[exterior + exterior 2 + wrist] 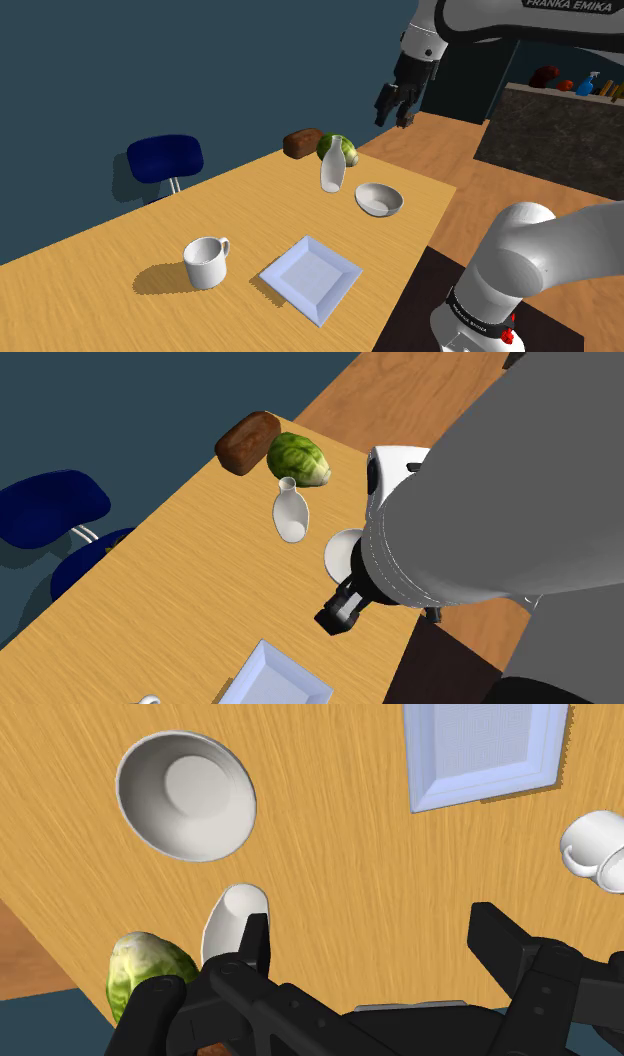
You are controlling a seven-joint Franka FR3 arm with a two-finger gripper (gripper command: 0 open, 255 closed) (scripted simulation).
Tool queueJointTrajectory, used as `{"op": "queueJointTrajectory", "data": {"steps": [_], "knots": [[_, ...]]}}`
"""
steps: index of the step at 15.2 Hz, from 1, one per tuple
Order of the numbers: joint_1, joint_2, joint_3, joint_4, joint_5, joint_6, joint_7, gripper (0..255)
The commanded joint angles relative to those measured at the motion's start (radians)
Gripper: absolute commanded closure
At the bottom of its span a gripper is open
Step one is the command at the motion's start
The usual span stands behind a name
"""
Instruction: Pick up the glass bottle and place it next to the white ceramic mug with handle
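Observation:
A pale, whitish bottle (333,171) stands upright on the wooden table (120,240), just in front of a green cabbage (339,149). The white mug with handle (206,262) sits far from it, toward the shoulder view's lower left. My black gripper (395,108) hangs open high above the table, off to the bottle's right in the shoulder view. In the wrist view the gripper (375,939) holds nothing; the bottle (228,919) shows beside one finger (255,936), and the mug (596,849) lies beyond the other finger. From the second exterior view the bottle (290,515) is seen from above.
A white bowl (379,199) rests right of the bottle, and a square white plate (311,277) lies beside the mug. A brown loaf (303,142) sits left of the cabbage. A blue chair (165,160) stands past the table's far edge. A dark counter (560,125) is at the right.

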Motion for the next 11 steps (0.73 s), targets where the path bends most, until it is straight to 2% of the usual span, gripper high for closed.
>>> {"op": "queueJointTrajectory", "data": {"steps": [1, 11], "knots": [[0.0, 0.0, 0.0, 0.0, 0.0, 0.0, 0.0, 0], [-0.005, 0.297, -0.129, 0.047, -0.025, 0.248, -0.146, 0]]}}
